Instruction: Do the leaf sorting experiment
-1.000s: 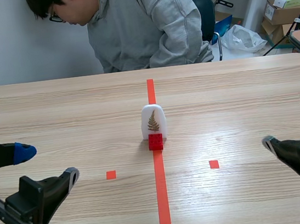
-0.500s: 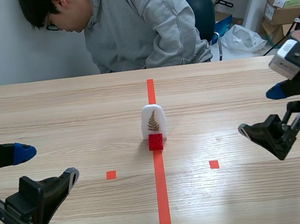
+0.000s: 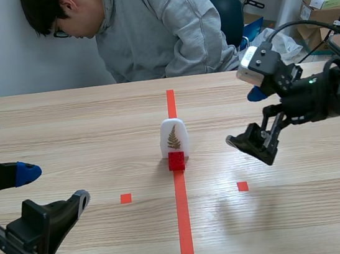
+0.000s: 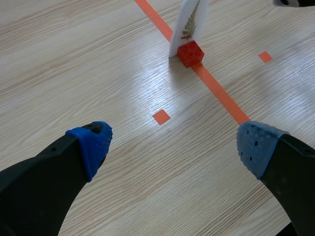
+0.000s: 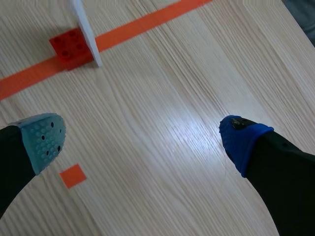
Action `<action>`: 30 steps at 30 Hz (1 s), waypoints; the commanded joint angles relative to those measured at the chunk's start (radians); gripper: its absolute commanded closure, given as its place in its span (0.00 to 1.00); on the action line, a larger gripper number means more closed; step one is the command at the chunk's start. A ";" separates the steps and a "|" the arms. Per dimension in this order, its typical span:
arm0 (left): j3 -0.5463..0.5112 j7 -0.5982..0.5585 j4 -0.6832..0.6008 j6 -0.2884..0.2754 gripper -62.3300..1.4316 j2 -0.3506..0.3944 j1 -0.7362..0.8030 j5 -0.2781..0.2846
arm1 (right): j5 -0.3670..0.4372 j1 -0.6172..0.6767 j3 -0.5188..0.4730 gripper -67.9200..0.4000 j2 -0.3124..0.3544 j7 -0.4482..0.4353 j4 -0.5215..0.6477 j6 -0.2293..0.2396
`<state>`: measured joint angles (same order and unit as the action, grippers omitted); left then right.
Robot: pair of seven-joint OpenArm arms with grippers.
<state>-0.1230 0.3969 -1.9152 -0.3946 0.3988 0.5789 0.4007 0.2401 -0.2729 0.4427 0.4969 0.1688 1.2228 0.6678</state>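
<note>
A white rounded card with a pressed fern leaf (image 3: 174, 136) stands upright in a red brick (image 3: 176, 160) on the orange centre line. My right gripper (image 3: 243, 117) hangs open above the table to the right of the card, apart from it. In the right wrist view the red brick (image 5: 71, 47) and the card's edge (image 5: 84, 30) lie ahead of the open right gripper (image 5: 142, 137). My left gripper (image 3: 52, 186) stays open low at the near left. In the left wrist view the card (image 4: 189, 24) and brick (image 4: 191, 53) stand well ahead of the left gripper (image 4: 172, 147).
A person in a grey hoodie (image 3: 157, 28) sits across the table, bent forward. Small orange squares (image 3: 125, 198) (image 3: 242, 186) mark the table on both sides of the centre line (image 3: 183, 225). Boxes and a chair stand behind the table at the far right.
My right arm has swung in from the right edge, sinking slightly and moving left toward the leaf card. The left arm has kept still. The person has shifted slightly.
</note>
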 commanded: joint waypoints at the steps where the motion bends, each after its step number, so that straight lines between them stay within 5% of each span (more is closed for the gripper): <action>1: -0.001 -0.010 -0.023 -0.001 0.13 -0.005 0.000 0.010 | -0.008 -0.045 0.011 0.04 -0.024 -0.018 -0.023 -0.001; 20: -0.001 -0.010 -0.023 -0.001 0.13 -0.005 0.000 0.010 | -0.076 -0.251 0.190 0.04 -0.285 -0.072 -0.367 -0.038; 30: -0.001 -0.010 -0.023 -0.001 0.13 -0.005 0.000 0.010 | -0.084 -0.277 0.235 0.04 -0.351 -0.085 -0.440 -0.058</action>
<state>-0.1230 0.3969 -1.9152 -0.3946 0.3992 0.5789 0.4007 0.1528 -0.5224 0.6773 0.1444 0.0937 0.7574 0.6132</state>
